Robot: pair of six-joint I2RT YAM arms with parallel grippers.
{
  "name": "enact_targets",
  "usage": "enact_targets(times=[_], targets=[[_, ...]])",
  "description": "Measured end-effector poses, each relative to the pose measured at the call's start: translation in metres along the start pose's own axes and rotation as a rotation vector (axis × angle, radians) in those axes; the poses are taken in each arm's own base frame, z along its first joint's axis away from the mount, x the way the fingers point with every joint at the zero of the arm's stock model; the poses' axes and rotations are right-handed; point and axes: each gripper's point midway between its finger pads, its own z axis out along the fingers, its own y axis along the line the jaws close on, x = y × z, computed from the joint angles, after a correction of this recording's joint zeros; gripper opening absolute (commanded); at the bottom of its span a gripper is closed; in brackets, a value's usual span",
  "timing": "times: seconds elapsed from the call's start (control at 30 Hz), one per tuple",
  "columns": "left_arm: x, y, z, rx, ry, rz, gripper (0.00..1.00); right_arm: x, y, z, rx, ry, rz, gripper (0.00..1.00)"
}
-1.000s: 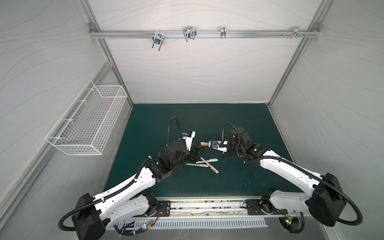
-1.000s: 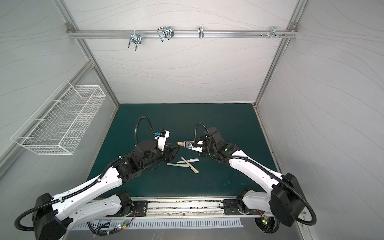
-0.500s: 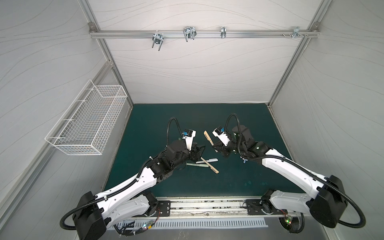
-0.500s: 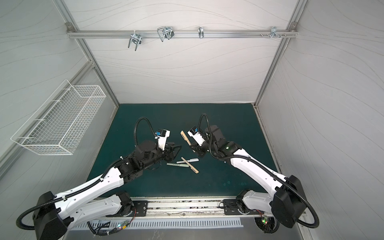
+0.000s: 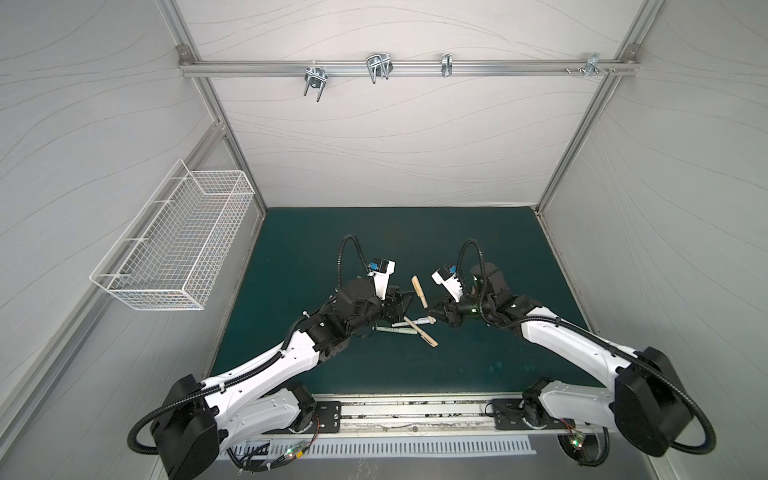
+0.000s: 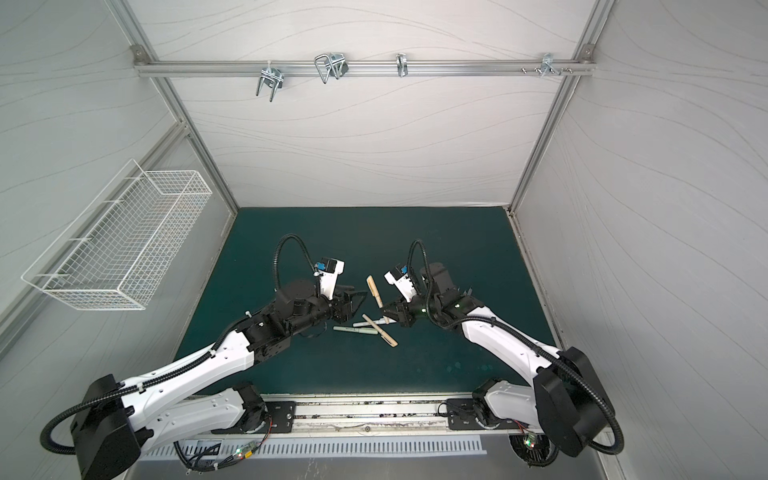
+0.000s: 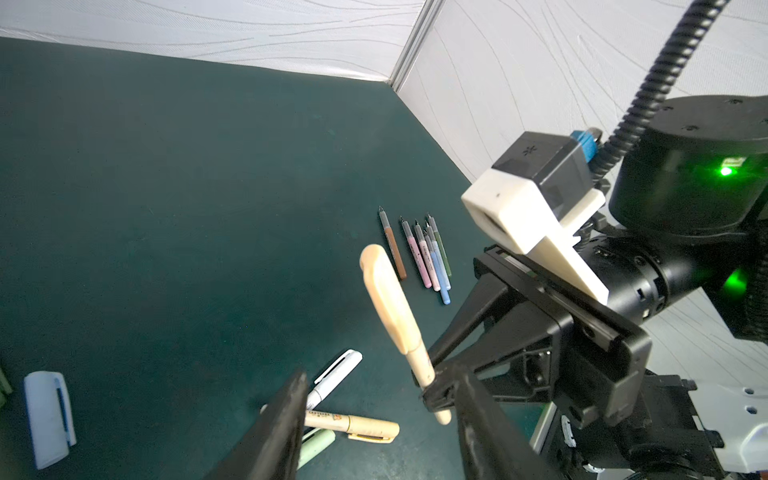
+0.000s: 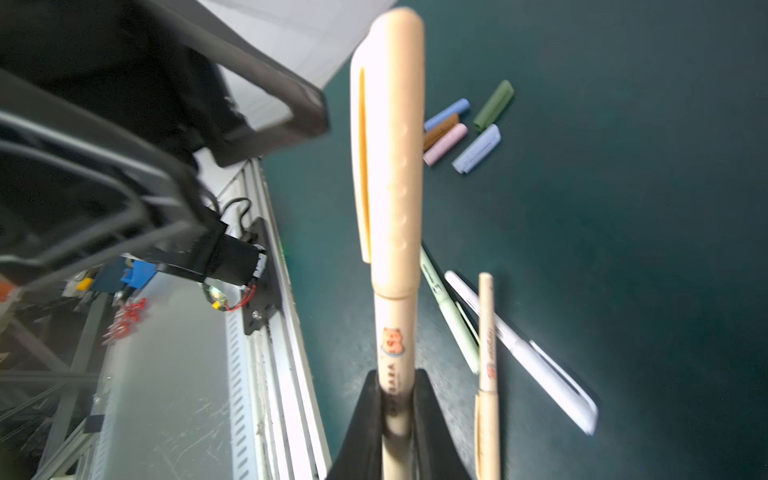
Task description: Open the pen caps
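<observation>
My right gripper [image 8: 398, 401] is shut on the lower barrel of a tan pen [image 5: 419, 292], held above the green mat with its pen cap [image 8: 388, 141] still on and pointing away from the wrist. In both top views my left gripper [image 5: 405, 301] is open just left of that pen, empty; in the left wrist view its fingers [image 7: 286, 419] flank the capped pen [image 7: 388, 303]. Under them lie a white pen [image 7: 337, 373], a second tan pen [image 7: 353, 424] and a green pen [image 7: 316, 445], all capped.
A row of several uncapped pens [image 7: 420, 257] lies on the mat toward the right wall. Several loose caps [image 8: 461, 129] lie together, and a pale cap [image 7: 48, 417] lies apart. A wire basket [image 5: 178, 249] hangs on the left wall. The metal rail [image 5: 415, 415] runs along the front edge.
The right gripper has turned the tan pen from lying sideways toward the left gripper to pointing at the back wall. The left gripper has stayed open close beside it.
</observation>
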Motion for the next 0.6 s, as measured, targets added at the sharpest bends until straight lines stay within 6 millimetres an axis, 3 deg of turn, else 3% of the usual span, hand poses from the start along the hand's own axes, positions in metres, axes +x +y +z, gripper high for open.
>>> enact_targets(times=[0.23, 0.6], targets=[[0.008, 0.0, 0.009, 0.021, 0.037, -0.045, 0.48, 0.0, 0.003, 0.005, -0.048, -0.017, -0.001, 0.0], [0.004, 0.0, 0.014, 0.066, 0.025, -0.103, 0.34, 0.002, 0.014, 0.012, -0.111, -0.014, -0.025, 0.0]])
